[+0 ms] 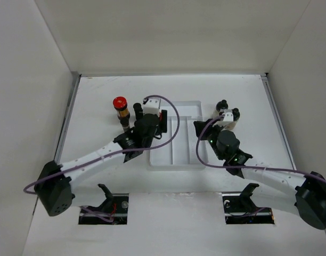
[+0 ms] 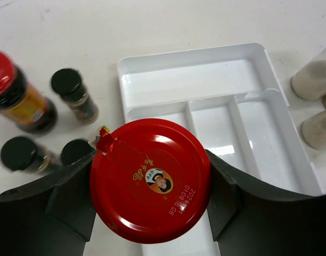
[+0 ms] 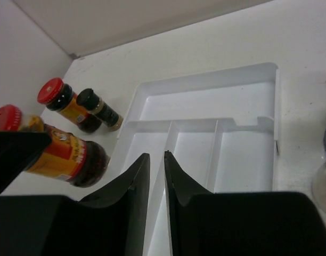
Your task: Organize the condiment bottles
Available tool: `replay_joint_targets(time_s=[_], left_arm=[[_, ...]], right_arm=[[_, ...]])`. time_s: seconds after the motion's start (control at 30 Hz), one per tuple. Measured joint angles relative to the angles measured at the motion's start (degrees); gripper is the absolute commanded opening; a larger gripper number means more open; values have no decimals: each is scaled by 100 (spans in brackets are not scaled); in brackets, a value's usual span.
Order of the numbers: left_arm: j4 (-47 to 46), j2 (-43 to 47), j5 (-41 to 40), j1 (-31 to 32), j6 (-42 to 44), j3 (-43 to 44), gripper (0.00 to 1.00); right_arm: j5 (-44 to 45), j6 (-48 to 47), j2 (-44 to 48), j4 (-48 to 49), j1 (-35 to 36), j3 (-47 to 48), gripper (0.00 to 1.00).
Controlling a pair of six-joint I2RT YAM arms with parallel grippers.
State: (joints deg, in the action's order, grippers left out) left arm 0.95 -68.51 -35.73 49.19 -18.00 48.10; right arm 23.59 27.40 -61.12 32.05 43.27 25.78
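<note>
Red-lidded amber glass jar [image 2: 151, 188] was gripped between the left jaws and held over the left edge of the white divided plastic tray [image 2: 205, 58]. Right jaws were closed on nothing, beside the tray's right side. Wide rear compartment was judged the likelier fit. Jar should be held upright, centred between the walls, and lowered fully before release.

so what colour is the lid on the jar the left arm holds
Red lid, with a small printed logo; clearest in the left wrist view.
</note>
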Motion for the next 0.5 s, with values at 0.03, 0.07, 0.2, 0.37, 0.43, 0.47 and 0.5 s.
replay_joint_targets(time_s=[0.03, 0.07, 0.2, 0.37, 0.43, 0.47, 0.5], left_arm=[[-140, -302, 81, -28, 31, 155, 35], [-267, -579, 162, -66, 68, 295, 35], [-748, -1700, 485, -243, 205, 942, 35], [-1156, -2903, 859, -472, 420, 1878, 35], [-1300, -3322, 964, -560, 501, 2247, 35], [-1349, -3515, 1012, -605, 529, 2422, 35], [-1386, -3685, 1067, -649, 555, 2577, 35]], right_arm=[[66, 7, 50, -9, -9, -9, 20], [133, 24, 90, -15, -15, -20, 20], [308, 50, 229, -35, -46, -68, 22], [363, 85, 227, -44, -107, -103, 25], [369, 94, 227, -48, -131, -118, 26], [367, 94, 227, -50, -133, -120, 26], [367, 96, 227, -50, -138, -120, 26]])
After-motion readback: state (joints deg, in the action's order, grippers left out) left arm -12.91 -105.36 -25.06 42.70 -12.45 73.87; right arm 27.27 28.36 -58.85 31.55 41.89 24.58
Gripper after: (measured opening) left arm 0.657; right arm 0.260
